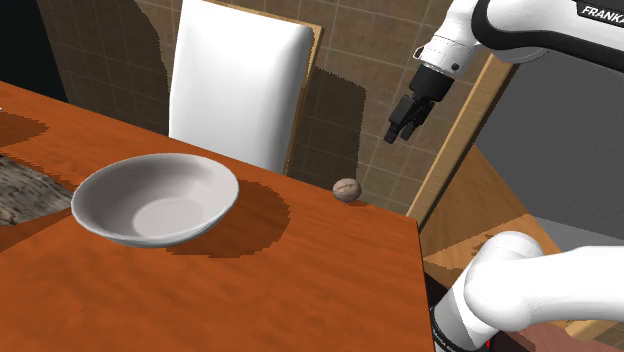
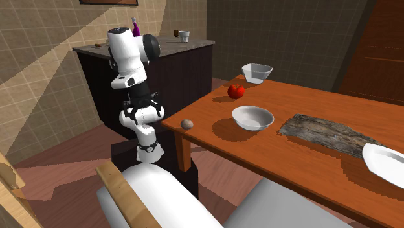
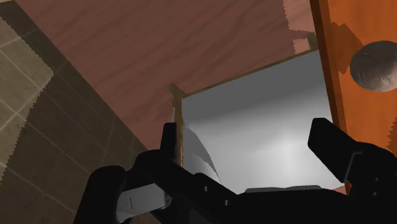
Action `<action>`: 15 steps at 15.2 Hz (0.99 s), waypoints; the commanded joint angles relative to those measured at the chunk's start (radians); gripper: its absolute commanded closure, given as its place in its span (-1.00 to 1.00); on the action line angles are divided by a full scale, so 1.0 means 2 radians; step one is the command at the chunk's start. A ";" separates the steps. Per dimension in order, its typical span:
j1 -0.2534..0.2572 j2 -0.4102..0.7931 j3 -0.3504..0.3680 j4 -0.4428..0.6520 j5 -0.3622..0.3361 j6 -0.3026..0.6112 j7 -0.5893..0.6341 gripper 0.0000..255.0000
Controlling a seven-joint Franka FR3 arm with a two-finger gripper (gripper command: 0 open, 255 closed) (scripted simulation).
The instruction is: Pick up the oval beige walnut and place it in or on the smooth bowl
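Observation:
The oval beige walnut (image 1: 346, 189) (image 2: 187, 123) lies near the table's corner, close to the edge. It also appears at the side of the wrist view as a walnut (image 3: 375, 65) beyond one finger. The smooth white bowl (image 1: 155, 200) (image 2: 253, 117) stands upright on the orange-brown table (image 1: 300, 270), a short way in from the walnut. My black gripper (image 1: 405, 122) (image 2: 139, 109) (image 3: 249, 149) hangs in the air above and just off the table's edge, to the shoulder view's right of the walnut. Its fingers (image 3: 168, 143) stand apart and open, with nothing between them.
A white-cushioned wooden chair (image 1: 235, 80) (image 3: 267, 121) stands at the table's edge below the gripper. On the table are a red fruit (image 2: 236, 91), a clear bowl (image 2: 257, 72), a grey rough slab (image 2: 330, 133) (image 1: 20, 190) and a white plate (image 2: 385, 162). A dark counter (image 2: 162, 58) is behind the arm.

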 commanded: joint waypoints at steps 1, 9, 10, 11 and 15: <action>0.000 0.000 0.000 0.000 0.000 0.000 0.000 -1.00; 0.042 0.061 0.067 0.024 0.061 -0.032 0.055 -1.00; 0.047 0.070 0.075 0.028 0.069 -0.036 0.062 -1.00; 0.053 0.079 0.083 0.033 0.077 -0.039 0.069 -1.00; 0.067 0.102 0.105 0.039 0.099 -0.041 0.087 -1.00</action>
